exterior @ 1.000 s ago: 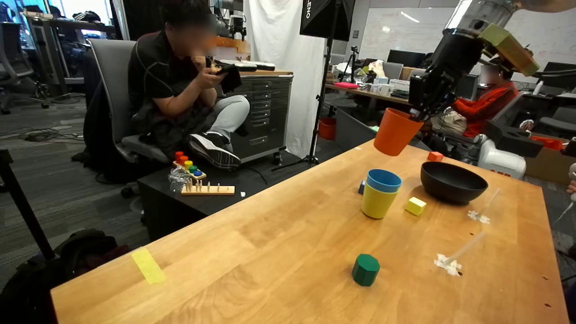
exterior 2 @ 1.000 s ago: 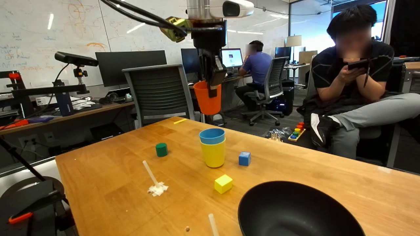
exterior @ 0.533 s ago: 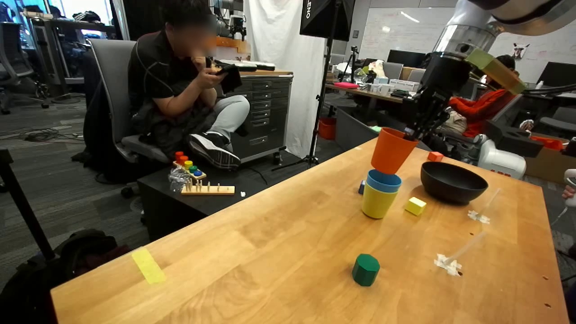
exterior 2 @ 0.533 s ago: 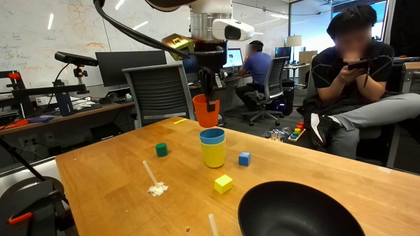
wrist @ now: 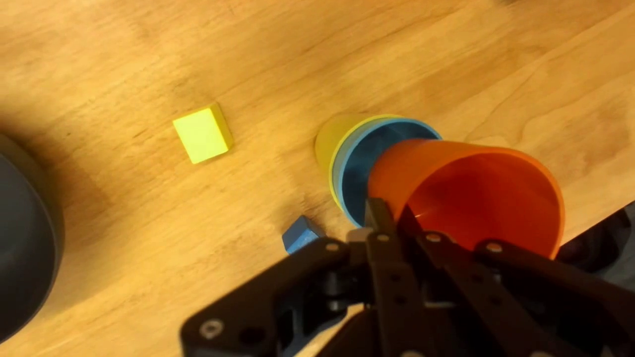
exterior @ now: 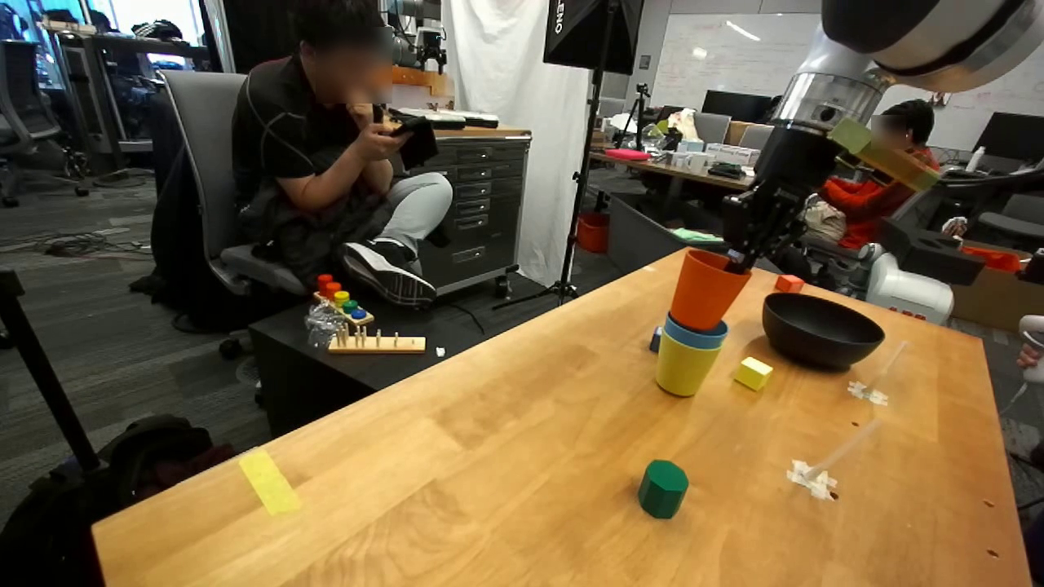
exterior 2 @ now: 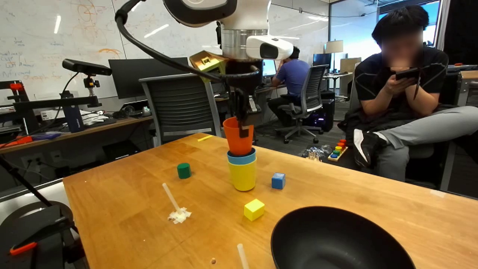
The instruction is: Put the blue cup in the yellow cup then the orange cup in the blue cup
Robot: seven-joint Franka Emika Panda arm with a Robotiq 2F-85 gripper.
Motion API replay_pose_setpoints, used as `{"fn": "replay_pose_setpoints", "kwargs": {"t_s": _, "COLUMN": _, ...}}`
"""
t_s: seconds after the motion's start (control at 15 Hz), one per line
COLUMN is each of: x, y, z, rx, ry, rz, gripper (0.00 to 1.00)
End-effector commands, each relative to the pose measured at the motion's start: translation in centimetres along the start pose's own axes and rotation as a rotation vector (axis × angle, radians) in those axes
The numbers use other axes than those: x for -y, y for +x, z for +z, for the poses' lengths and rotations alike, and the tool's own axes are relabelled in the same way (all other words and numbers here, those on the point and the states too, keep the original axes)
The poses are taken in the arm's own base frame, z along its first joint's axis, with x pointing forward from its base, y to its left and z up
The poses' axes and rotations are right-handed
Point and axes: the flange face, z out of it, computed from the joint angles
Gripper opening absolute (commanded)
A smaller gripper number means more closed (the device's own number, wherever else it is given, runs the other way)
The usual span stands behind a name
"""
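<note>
The orange cup (exterior: 708,295) is held tilted at the mouth of the blue cup (exterior: 703,337); in an exterior view its base (exterior 2: 239,147) overlaps that opening. How deep the base sits I cannot tell. The blue cup is nested in the yellow cup (exterior: 687,371), which stands upright on the table; only the blue upper band shows (exterior 2: 242,160). My gripper (wrist: 396,210) is shut on the orange cup's wall, one finger inside and one outside. In the wrist view, the orange cup (wrist: 486,198) covers part of the blue cup's mouth (wrist: 357,171).
A blue block (exterior 2: 278,181) and a yellow block (exterior 2: 254,210) lie close to the cups. A black bowl (exterior: 822,330), an orange block (exterior: 789,283), a green block (exterior: 662,489) and taped clear sticks (exterior: 844,447) are also on the table. People sit beyond it.
My gripper has come down with the orange cup, from well above the nested cups to the blue cup's mouth. The blue and yellow cups have not moved.
</note>
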Motion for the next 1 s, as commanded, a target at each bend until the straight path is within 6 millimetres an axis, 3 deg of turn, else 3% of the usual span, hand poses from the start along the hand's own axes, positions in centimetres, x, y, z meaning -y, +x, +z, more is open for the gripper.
{"fn": "replay_pose_setpoints", "kwargs": {"t_s": 0.0, "x": -0.1, "y": 0.7, "z": 0.0, "rx": -0.019, "ry": -0.027, "rz": 0.012, "gripper": 0.03}}
{"fn": "replay_pose_setpoints", "kwargs": {"t_s": 0.4, "x": -0.6, "y": 0.9, "z": 1.5, "rx": -0.008, "ry": -0.051, "rz": 0.032, "gripper": 0.03}}
{"fn": "replay_pose_setpoints", "kwargs": {"t_s": 0.47, "x": -0.7, "y": 0.9, "z": 1.8, "rx": -0.005, "ry": -0.051, "rz": 0.039, "gripper": 0.09}}
{"fn": "replay_pose_setpoints", "kwargs": {"t_s": 0.53, "x": -0.7, "y": 0.9, "z": 2.0, "rx": -0.004, "ry": -0.050, "rz": 0.045, "gripper": 0.30}}
{"fn": "replay_pose_setpoints", "kwargs": {"t_s": 0.93, "x": -0.4, "y": 0.7, "z": 1.9, "rx": -0.007, "ry": -0.042, "rz": 0.049, "gripper": 0.74}}
